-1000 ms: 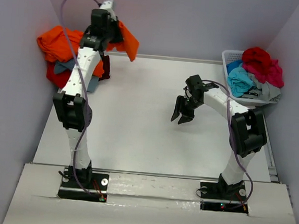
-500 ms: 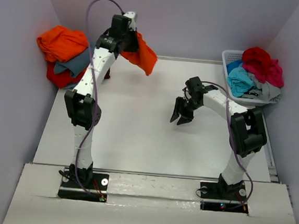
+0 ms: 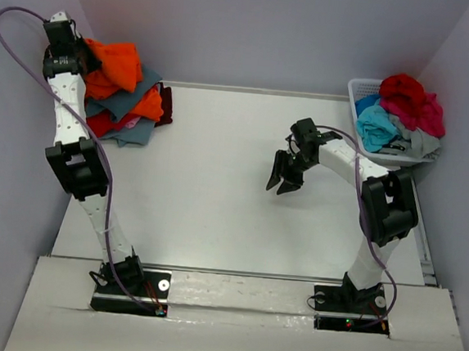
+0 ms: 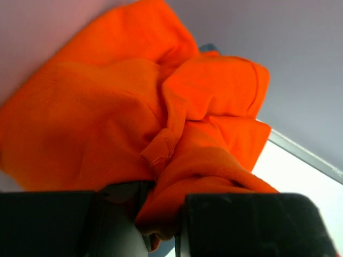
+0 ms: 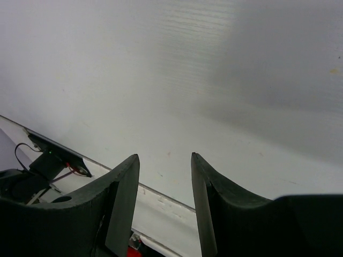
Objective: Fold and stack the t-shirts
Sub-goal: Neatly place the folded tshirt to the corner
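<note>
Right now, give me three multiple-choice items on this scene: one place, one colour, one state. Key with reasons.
1. Where does the basket stand?
A) dead centre
B) far right corner
C) near left edge

2. What colour is the shirt in the left gripper?
A) orange
B) turquoise
C) grey

3. How is the right gripper?
A) shut on a shirt
B) shut on the basket
C) open, empty

Key:
1 B, the top view shows it at the far right corner of the table.
2 A, the left wrist view shows orange cloth clamped in it.
3 C, bare table shows between its spread jaws.

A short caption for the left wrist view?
The left jaws shut on a crumpled orange t-shirt, pale wall behind.
</note>
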Tool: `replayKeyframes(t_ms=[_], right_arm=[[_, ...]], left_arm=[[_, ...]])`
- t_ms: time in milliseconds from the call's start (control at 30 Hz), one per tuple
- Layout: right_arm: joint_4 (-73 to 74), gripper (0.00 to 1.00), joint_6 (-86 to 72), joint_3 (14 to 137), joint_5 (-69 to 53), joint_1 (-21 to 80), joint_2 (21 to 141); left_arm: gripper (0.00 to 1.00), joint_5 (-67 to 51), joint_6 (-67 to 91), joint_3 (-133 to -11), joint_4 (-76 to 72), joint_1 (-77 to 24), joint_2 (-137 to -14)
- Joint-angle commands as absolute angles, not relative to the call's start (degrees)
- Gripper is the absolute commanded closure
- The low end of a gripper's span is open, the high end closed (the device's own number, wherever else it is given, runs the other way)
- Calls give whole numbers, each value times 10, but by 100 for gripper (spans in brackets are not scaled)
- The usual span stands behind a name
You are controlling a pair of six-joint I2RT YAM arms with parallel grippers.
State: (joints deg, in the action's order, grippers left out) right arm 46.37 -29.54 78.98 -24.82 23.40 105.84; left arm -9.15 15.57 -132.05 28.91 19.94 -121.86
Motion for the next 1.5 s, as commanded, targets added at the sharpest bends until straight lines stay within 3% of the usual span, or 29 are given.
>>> replayKeyframes(t_ms=[0,233,367,400,500,667,800,1067,1267,1467], right_arm=[[476,51,-290,802,-258,244,1065],[475,51,-290,790,-265,244,1066],[469,51,-291,783,-268,244,1068],[465,51,-290,781,-272,244,1067],[459,51,-288,773,-277,244,1067],[449,51,-283,764,-288,244,1066],[429,51,-275,751,-303,244,1069],[433,51,-247,782,-316,244,1095],[444,51,-236,808,-322,244,1115],[450,51,-230,812,-316,244,1122]], left_arm=[[94,-82,178,-1243,244,163,-1179],[94,-114,202,-1271,266,185,-1223],[82,-71,209,-1252,266,191,-1213],[63,-67,212,-1247,263,191,-1209],[41,-42,213,-1233,259,196,-1194],[24,15,214,-1197,239,196,-1141],[25,26,216,-1159,207,196,-1100],[24,72,216,-1198,215,190,-1085],[26,25,216,-1361,316,185,-1190],[28,-10,208,-1344,306,157,-1201]])
